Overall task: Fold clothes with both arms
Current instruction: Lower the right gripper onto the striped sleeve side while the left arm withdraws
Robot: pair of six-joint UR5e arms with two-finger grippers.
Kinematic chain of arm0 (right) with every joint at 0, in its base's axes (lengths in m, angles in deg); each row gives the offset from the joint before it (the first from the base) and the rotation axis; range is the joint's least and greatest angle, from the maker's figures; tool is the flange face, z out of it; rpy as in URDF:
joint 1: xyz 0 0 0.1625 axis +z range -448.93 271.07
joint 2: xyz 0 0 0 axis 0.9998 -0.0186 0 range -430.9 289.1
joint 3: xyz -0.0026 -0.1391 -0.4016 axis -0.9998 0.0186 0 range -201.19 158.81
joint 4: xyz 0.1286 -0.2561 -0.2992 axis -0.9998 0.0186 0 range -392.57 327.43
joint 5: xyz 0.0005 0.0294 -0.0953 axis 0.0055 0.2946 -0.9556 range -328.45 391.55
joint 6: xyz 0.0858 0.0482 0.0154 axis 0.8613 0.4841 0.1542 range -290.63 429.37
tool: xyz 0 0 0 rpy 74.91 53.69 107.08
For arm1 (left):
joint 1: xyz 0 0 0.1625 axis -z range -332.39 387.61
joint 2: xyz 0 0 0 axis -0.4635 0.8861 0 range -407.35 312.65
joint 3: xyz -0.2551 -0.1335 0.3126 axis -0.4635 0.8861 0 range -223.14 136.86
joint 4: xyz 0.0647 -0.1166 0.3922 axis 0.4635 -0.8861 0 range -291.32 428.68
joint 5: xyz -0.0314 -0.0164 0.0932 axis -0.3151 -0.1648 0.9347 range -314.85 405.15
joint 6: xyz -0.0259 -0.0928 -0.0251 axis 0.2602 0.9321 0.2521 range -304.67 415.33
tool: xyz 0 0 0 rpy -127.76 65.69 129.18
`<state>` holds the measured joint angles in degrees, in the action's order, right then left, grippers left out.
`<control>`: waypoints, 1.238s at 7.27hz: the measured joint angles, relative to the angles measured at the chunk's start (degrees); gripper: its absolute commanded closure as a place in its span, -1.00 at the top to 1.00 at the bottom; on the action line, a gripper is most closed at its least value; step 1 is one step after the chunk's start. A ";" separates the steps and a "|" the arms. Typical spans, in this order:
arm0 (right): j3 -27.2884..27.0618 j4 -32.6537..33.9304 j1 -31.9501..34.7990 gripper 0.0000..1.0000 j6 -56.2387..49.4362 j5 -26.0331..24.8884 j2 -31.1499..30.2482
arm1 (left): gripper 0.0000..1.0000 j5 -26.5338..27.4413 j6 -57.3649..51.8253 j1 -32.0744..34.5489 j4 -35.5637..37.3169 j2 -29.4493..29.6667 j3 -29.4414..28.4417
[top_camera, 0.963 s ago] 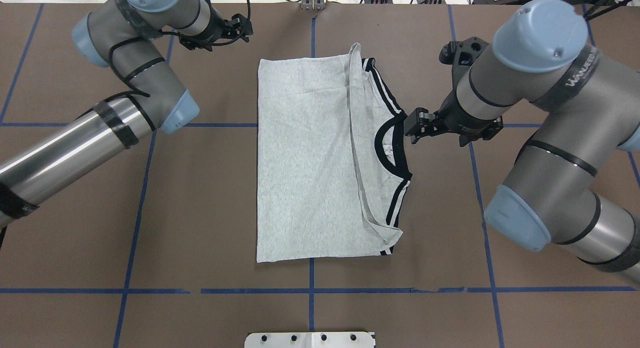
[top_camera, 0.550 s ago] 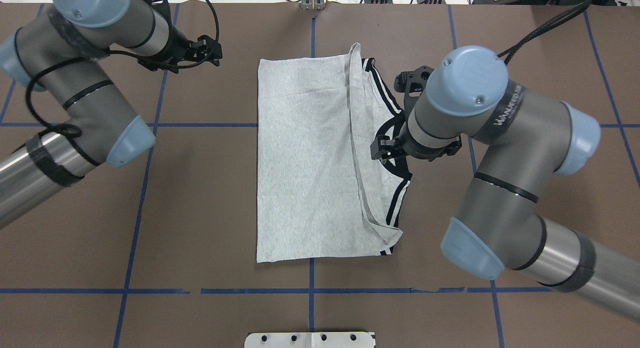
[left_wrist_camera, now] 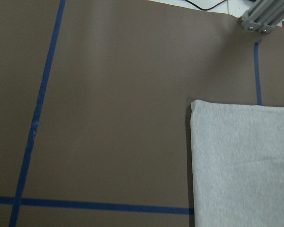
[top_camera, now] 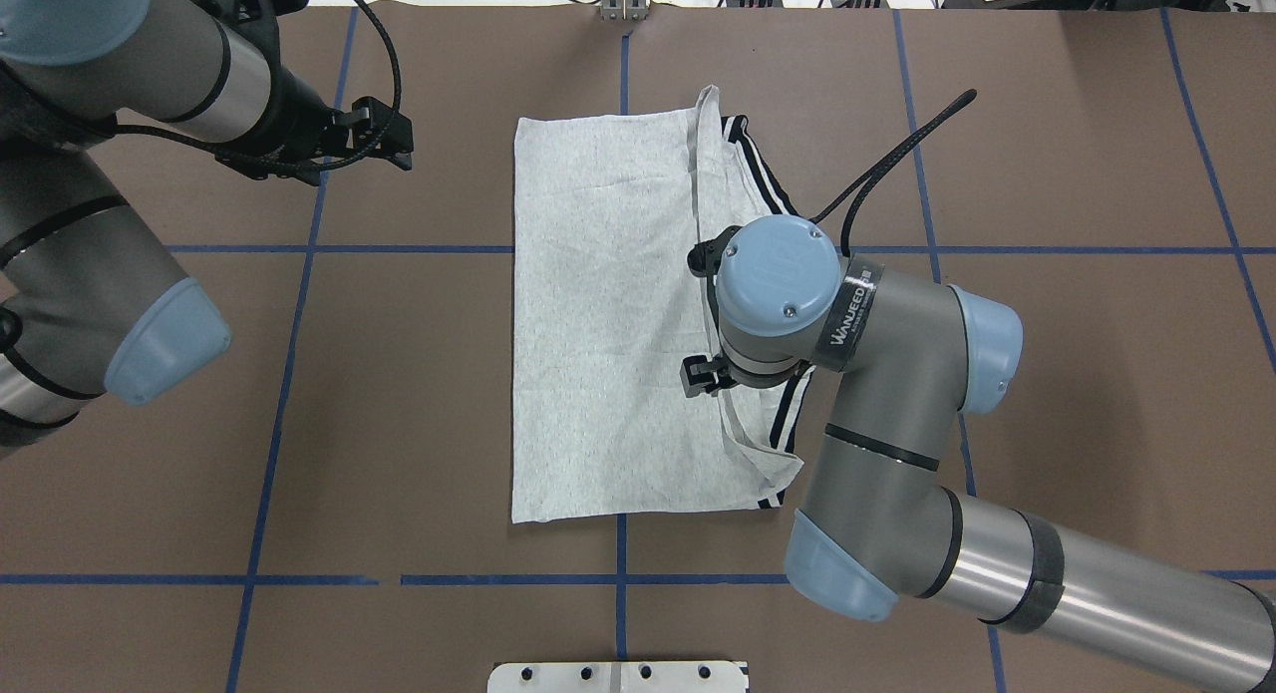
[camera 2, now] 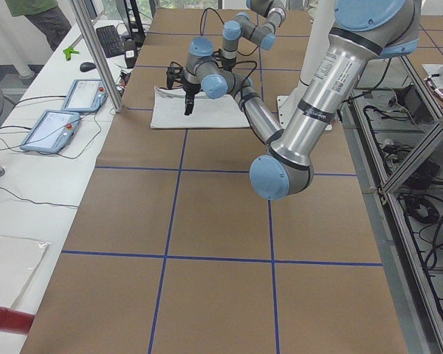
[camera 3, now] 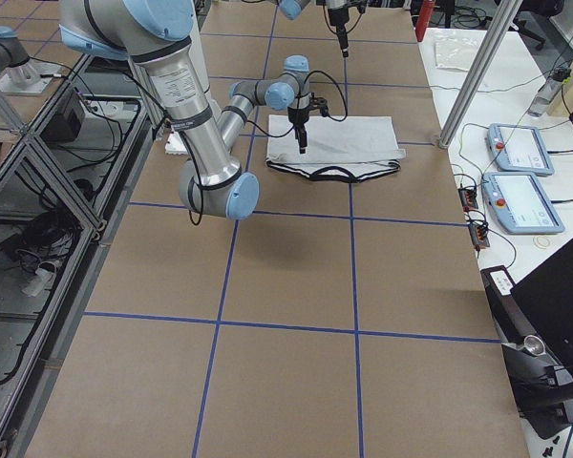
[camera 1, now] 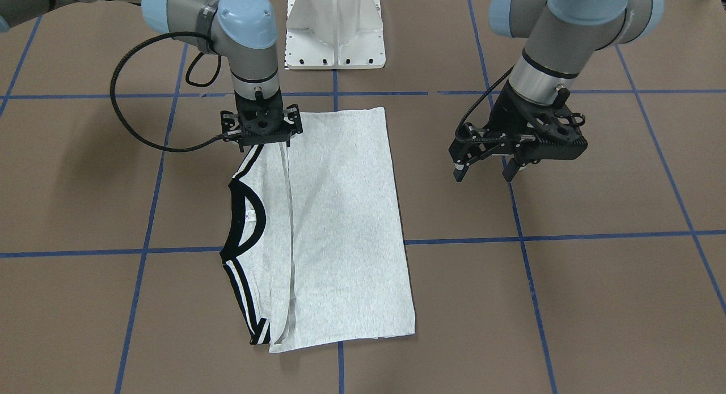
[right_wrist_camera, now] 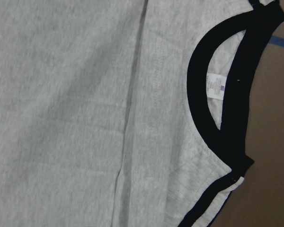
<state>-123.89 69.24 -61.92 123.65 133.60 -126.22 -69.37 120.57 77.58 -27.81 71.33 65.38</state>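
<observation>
Right arm swings in over the shirt, so watch for a one-sided lift

Since a second ago your right arm [top_camera: 897, 374] has swung from beside the collar to sit above the shirt. The left gripper has drawn back toward the table's left side.

The shirt [top_camera: 598, 324] lies flat at the middle of the table [top_camera: 399, 424], folded lengthwise. Its neck band [right_wrist_camera: 194, 90] and stripes [top_camera: 766, 174] are on the robot's right side, with a raised fold ridge [camera 1: 289, 229] running beside them. The right gripper [camera 1: 264, 140] points straight down at the striped shoulder corner nearest the robot's base, still well above the cloth. Its fingers are spread wide and have no cloth. The left gripper [camera 1: 482, 176] hangs with its fingers apart, holding nothing, well clear of the shirt's plain edge.

Your main risk is a lopsided fold. If the right gripper closes and lifts while the left is this far off, the shirt is likely to pivot and drag across the table. Several layers meet at that corner, so a shallow pinch may take only the top one and peel the lengthwise fold open. A deep pinch may bunch the ridge into a lump. Pressing down too hard could also push the cloth sideways and skew the edges.
</observation>
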 measured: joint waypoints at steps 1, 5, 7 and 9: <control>0.62 -0.04 -0.89 1.00 -1.08 -0.12 -0.02 | 1.00 -0.08 -0.01 -0.07 0.29 -0.10 0.12; 3.29 -0.20 -2.60 1.00 -1.98 -0.35 -0.04 | 1.00 -0.18 0.06 -0.38 0.23 -0.20 -0.15; 4.22 -0.19 -2.90 1.00 -2.02 -0.34 -0.03 | 1.00 -0.13 0.08 -0.69 0.05 -0.21 -0.35; 4.51 -0.13 -2.99 1.00 -2.07 -0.28 -0.48 | 1.00 -0.06 0.14 -1.51 0.00 -0.25 -0.45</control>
<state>-119.38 69.11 -64.91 121.59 133.32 -126.70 -69.43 120.71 76.07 -27.81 71.08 64.92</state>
